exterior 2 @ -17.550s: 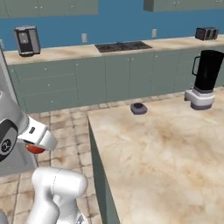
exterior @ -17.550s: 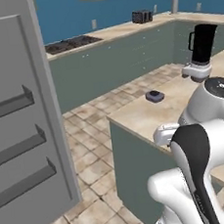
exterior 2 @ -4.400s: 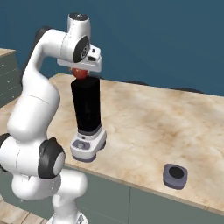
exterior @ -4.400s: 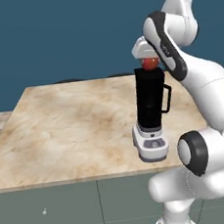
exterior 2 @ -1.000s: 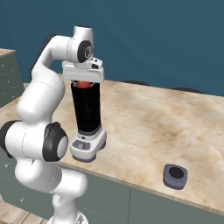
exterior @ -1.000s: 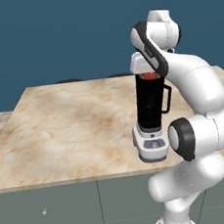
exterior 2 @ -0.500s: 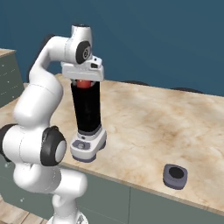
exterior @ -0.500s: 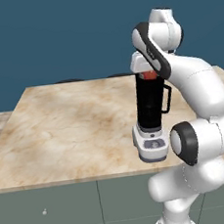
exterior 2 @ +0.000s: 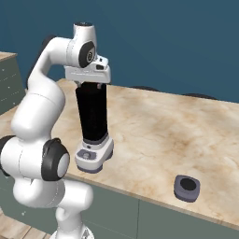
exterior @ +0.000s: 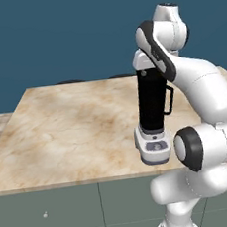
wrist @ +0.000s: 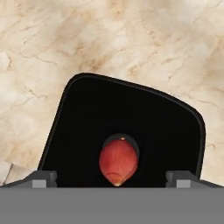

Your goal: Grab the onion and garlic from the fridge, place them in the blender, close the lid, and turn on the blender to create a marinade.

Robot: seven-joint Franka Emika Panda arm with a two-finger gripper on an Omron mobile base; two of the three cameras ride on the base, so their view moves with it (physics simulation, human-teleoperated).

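I've got the gripper (wrist: pixel 111 177) right over the blender (exterior 2: pixel 93 126), jaws spread wide so the onion (wrist: pixel 118 162) sits loose inside; lid (exterior 2: pixel 187 187) waits at 4 o'clock

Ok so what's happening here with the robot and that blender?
The arm holds its gripper right over the open top of the blender, jaws wide apart. The onion lies loose down inside the black jar, not held. The lid sits on the counter apart from the blender, so the jar isn't covered yet.
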